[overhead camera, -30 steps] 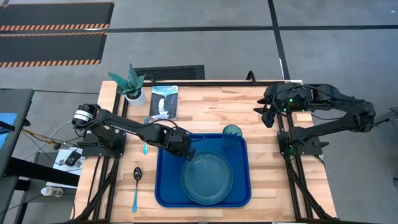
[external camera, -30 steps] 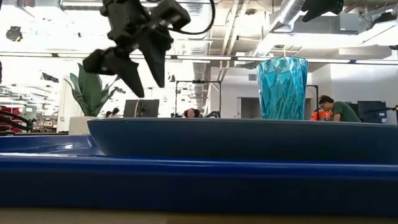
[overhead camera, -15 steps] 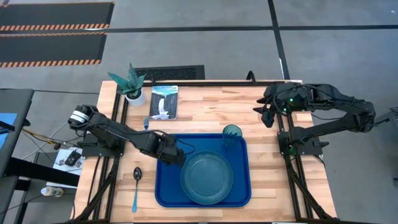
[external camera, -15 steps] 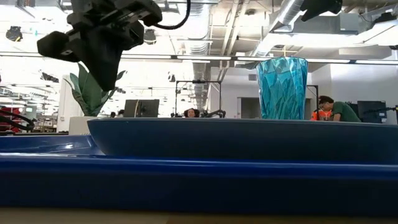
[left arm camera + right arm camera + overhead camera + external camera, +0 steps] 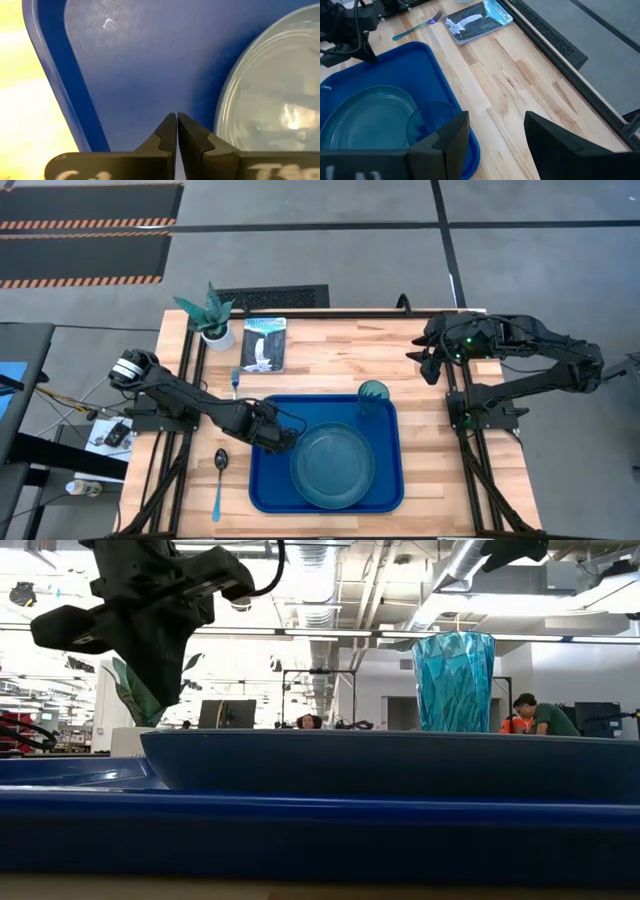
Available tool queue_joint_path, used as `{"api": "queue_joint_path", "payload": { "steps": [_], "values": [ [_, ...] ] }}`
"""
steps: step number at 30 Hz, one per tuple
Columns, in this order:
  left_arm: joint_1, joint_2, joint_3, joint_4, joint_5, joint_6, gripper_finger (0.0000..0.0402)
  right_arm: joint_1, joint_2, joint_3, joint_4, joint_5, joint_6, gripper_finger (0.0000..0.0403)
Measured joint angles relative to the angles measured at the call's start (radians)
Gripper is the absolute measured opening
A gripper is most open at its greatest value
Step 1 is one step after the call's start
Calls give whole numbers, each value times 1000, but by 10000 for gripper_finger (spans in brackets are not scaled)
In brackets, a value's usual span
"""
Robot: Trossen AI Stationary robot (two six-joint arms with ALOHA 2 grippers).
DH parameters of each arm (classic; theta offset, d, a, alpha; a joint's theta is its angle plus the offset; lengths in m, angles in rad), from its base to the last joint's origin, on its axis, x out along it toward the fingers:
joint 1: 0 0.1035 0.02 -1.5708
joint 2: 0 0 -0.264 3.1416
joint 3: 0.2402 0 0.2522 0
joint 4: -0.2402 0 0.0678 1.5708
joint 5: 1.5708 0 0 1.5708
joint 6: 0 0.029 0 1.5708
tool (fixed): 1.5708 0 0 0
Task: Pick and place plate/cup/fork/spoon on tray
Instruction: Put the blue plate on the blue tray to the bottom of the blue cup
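The left gripper point(image 5: 283, 439) had slid back toward the left edge of the large flat blue rectangular tray point(image 5: 268, 491), a second ago it hung nearer the tray's upper middle. It sat low over the tray floor, left of centre in the overhead picture, fingers pressed together with nothing between them. In its wrist view the closed tips hovered above bare blue tray, the rim of the round dark-teal plate point(image 5: 265, 95) just beside them.

The plate point(image 5: 333, 463) lay in the tray's middle, and the small translucent teal tumbler cup point(image 5: 372, 395) stood upright in the tray's upper right corner. Both looked placed. Neither had shifted.

Two pieces were not yet on board. The slim blue-to-teal fork point(image 5: 235, 383) lay on the wooden bench point(image 5: 340, 350) above the tray's upper left corner, below the small picture booklet point(image 5: 264, 343). The spoon with the dark shiny bowl and light-blue handle point(image 5: 219, 480) lay at lower left, just off the tray's left edge.

That retreat leftward suggested the plate was next, probably a push to the right. The right gripper point(image 5: 424, 365) waited at upper right, off the tray, fingers spread apart.
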Motion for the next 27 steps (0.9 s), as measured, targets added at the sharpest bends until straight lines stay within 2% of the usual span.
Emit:
{"api": "queue_joint_path", "payload": {
  "steps": [6, 8, 16, 27],
  "values": [
    [-21, 32, -2, 13, -16, -58, 0, 0, 0, 0, -2, 0, -1, 214],
    [-27, 55, 1, 71, 6, -61, 0, 0, 0, 0, -4, 0, -3, 214],
    [-36, 129, 24, 104, 40, -59, 0, 0, 0, 0, -2, -1, -18, 214],
    [-23, 270, 135, 171, 65, -10, 0, -1, 5, 0, 11, -1, -26, 214]
  ]
}}
